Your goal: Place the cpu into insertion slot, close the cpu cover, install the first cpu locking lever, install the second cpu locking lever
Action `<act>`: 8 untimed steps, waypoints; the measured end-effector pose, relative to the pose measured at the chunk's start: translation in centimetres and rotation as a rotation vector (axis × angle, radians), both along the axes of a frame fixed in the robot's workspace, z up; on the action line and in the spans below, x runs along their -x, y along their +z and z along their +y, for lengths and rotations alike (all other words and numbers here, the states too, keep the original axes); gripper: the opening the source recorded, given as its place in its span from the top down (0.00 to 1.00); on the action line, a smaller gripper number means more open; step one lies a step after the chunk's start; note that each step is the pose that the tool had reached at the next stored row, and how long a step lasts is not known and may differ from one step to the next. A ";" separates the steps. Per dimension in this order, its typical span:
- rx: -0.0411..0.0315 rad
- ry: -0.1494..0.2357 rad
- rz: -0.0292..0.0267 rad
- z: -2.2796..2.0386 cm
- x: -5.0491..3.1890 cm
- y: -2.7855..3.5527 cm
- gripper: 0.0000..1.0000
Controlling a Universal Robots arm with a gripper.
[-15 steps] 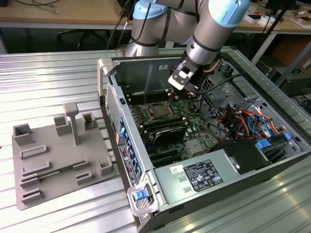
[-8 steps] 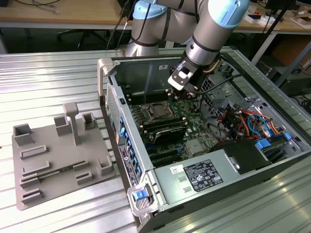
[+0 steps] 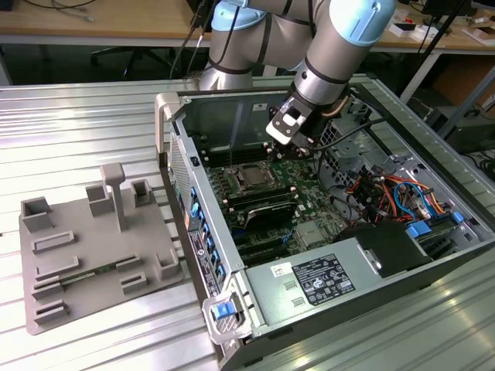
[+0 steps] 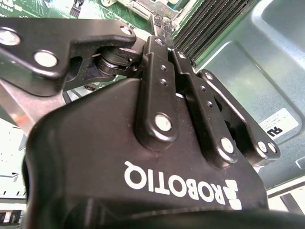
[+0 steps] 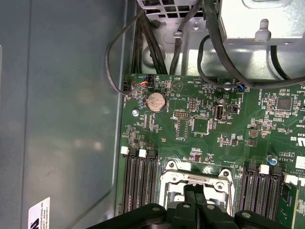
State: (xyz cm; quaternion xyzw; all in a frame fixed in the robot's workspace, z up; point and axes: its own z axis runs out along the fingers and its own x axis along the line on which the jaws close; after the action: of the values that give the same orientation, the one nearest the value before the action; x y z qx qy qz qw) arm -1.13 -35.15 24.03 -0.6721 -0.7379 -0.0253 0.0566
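Black gripper (image 4: 159, 25) linkages lie nearest in the second wrist view; the jaws are drawn tight together, and I can make out nothing between them. In the first wrist view the tips hang just above the silvery cpu cover (image 5: 196, 177); long black memory slots (image 5: 139, 179) flank it on both sides. In the exterior view the cpu (image 3: 252, 177) appears as a grey square lying in the insertion slot (image 3: 237, 181), toward the exterior view's left of the gripper; whether the cover is fully down over it I cannot tell.

Risks, as I judge them: the closed tips are narrow and hard, so a push landing off the cover's frame could strike the chip's top or the socket rim; a sideways slip would carry them into the memory slots or scrape the green circuit board (image 5: 205, 119); a cover pressed over a chip not lying flat could bend contacts; the black cables (image 3: 352, 137) close by the wrist could snag as the arm shifts.
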 end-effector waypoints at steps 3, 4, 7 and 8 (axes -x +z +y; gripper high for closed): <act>0.0000 0.000 0.0000 0.00 0.04 -0.02 0.89; 0.0000 0.000 0.0000 0.00 0.06 -0.04 0.89; 0.0000 0.000 0.0000 0.00 0.19 -0.08 0.89; 0.0000 0.000 0.0000 0.00 0.26 -0.09 0.89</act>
State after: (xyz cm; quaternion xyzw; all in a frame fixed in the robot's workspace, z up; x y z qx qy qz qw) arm -1.39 -35.15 23.94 -0.6721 -0.7379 -0.0253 0.0566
